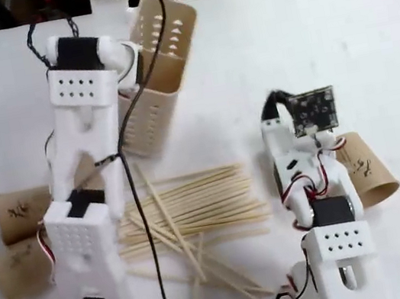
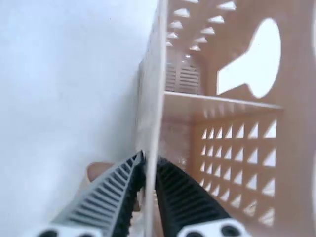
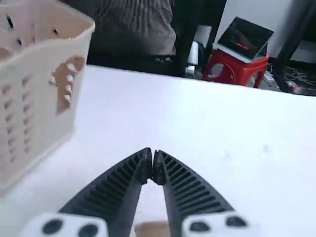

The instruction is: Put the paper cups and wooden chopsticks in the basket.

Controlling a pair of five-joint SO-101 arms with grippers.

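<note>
**LEFT PINCER CLAMPED ON BASKET WALL; LOADING NOT BEGUN**

The left pincer (image 2: 149,160) is closed on the thin side wall of the basket (image 2: 237,143), with one finger outside the wall and one inside. No gap shows between pads and wall. In the high view the basket stands tilted at the far side of the desk (image 1: 364,27), leaning under this grip.

**Step in hand (judged).** The left arm is steadying or tipping the basket so that it can be loaded.

1. Grip the wall firmly. It is thin and perforated and will probably flex, so a loose clamp could let it slip.
2. Tilt the basket only as far as needed to turn its mouth toward the items. Tipped further, it may roll off the grip.
3. Load with the other arm while the basket is held.

**Right pincer.** The right pincer (image 3: 152,160) is fully closed, tips touching and nothing between them. It hangs over bare desk, well apart from the basket. It must open before any pick.

**Task items.** None are in the basket.
- The chopsticks (image 1: 195,208) lie in a loose heap on the desk between the two arms.
- Of the cups (image 1: 24,205), two lie on their sides beside the left arm.
- One cup (image 1: 366,167) lies just beside the right arm. Contact cannot be determined.
</note>
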